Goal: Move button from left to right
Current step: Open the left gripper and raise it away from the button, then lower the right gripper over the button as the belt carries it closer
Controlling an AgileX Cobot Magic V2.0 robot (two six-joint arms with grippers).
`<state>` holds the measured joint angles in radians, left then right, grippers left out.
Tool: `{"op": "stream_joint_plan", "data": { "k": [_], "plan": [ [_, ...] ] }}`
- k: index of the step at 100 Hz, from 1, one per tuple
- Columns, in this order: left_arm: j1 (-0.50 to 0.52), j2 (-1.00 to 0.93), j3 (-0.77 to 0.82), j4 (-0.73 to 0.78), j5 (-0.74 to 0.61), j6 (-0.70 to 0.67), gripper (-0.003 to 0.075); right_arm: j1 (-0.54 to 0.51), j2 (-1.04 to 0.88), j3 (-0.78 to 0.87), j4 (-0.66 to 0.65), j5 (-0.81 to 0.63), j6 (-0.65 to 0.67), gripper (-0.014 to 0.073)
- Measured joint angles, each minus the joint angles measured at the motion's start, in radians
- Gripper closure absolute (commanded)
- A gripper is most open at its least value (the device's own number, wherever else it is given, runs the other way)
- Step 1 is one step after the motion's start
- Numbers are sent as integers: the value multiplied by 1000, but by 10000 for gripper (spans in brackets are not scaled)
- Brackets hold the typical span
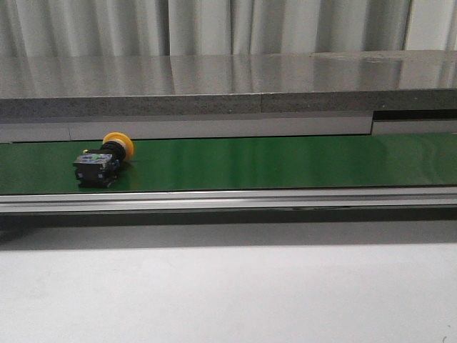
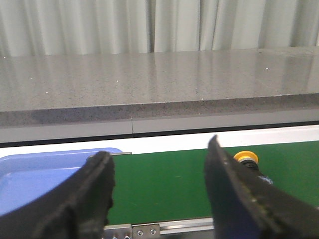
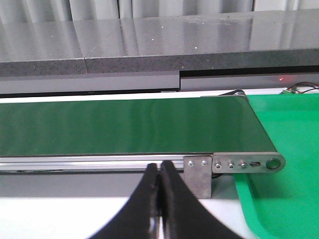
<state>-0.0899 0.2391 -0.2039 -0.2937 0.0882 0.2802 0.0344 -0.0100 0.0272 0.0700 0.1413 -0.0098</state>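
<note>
Button (image 1: 104,158) lies on the green belt (image 1: 285,163) toward its left end, ungrasped; left gripper (image 2: 159,194) spread wide, right gripper (image 3: 160,199) clenched empty.

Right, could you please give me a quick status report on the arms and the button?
Left tool open, empty. Right tool shut, empty. Button lying on the green conveyor belt, left end, untouched. Nothing on the belt in its way.

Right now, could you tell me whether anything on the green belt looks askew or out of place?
Only the button: it lies tipped on its side near the left end of the green belt, its yellow cap pointing up and back rather than standing upright. Nothing looks spilled or damaged.
</note>
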Motion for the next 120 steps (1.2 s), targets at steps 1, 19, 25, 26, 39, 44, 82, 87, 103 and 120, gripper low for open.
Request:
{"op": "stream_joint_plan", "data": {
  "k": [1,19,25,26,39,44,82,87,103,120],
  "plan": [
    [0,0,0,0,0,0,503,0,0,0,0,0,0,661],
    [0,0,6,0,-1,0,739,0,0,0,0,0,0,661],
    [0,0,6,0,-1,0,741,0,0,0,0,0,0,661],
    [0,0,6,0,-1,0,741,0,0,0,0,0,0,661],
    [0,0,6,0,-2,0,741,0,0,0,0,0,0,661],
    [0,0,6,0,-2,2,741,0,0,0,0,0,0,661],
    [0,0,6,0,-3,2,741,0,0,-14,14,-72,2,661],
    [0,0,6,0,-3,2,741,0,0,-35,25,-65,2,661],
    [0,0,6,0,-3,2,741,0,56,-147,36,-43,2,661],
    [0,0,6,0,-3,2,741,0,232,-329,36,82,2,661]
  ]
}}
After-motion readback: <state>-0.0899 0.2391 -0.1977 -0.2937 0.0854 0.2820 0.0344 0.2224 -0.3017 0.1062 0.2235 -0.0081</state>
